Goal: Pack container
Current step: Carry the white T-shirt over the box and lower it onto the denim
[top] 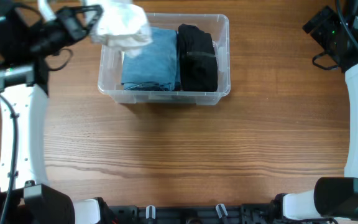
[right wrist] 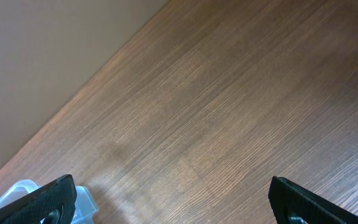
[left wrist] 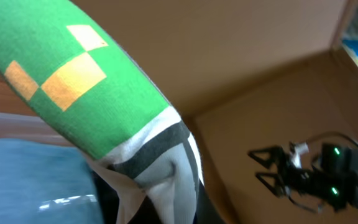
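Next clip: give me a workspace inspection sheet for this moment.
Surface: wooden table, plain grain.
Job's things: clear container holds a folded blue garment and a folded black garment side by side.
Clutter: nothing seen.
Grippers: left tool shut on a white garment above the container's corner; right tool open, holding nothing.
Cables: black cables looping by both arms.
Surroundings: brown cardboard wall beyond the table.

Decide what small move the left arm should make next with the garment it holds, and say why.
Probably lower it a little, onto the blue garment. The left claw holds the white garment over the container's far-left corner, above the folded blue garment; the black garment fills the right side.
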You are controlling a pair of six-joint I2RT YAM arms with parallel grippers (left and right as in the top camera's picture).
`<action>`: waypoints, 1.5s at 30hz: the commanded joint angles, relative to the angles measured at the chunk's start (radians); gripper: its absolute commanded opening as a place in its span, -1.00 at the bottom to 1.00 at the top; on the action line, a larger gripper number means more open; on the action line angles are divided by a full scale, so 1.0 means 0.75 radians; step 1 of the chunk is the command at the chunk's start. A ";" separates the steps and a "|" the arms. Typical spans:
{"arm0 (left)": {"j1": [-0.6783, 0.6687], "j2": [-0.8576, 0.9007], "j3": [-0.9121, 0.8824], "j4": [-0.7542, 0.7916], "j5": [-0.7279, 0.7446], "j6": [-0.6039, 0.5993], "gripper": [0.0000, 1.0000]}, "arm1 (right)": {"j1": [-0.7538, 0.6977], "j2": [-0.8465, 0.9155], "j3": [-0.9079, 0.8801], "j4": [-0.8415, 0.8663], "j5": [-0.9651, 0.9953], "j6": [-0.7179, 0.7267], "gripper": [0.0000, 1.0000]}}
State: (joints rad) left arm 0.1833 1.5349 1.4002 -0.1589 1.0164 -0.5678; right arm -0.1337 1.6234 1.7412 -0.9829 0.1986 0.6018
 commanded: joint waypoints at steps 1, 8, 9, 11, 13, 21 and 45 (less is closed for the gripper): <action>-0.139 0.070 0.017 0.031 -0.031 -0.016 -0.92 | 0.003 0.015 -0.001 0.003 -0.012 0.010 1.00; -0.215 0.296 0.017 0.033 -0.040 0.054 -0.92 | 0.003 0.015 -0.001 0.003 -0.012 0.010 0.99; -0.216 0.329 0.017 0.033 -0.040 0.054 -0.92 | 0.003 0.015 -0.001 0.003 -0.012 0.009 0.99; -0.218 0.410 0.017 0.033 -0.040 0.067 -0.92 | 0.003 0.015 -0.001 0.003 -0.012 0.010 1.00; -0.218 0.450 0.017 0.027 -0.040 0.095 -0.92 | 0.003 0.015 -0.001 0.003 -0.012 0.010 1.00; -0.212 0.540 0.017 -0.121 -0.066 0.194 -0.63 | 0.003 0.015 -0.001 0.003 -0.012 0.010 0.99; -0.083 0.456 0.038 -0.072 -0.050 0.240 0.13 | 0.003 0.015 -0.001 0.003 -0.012 0.010 0.99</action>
State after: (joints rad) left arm 0.1432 1.9308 1.4006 -0.2279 0.9596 -0.4168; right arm -0.1337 1.6234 1.7412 -0.9829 0.1986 0.6018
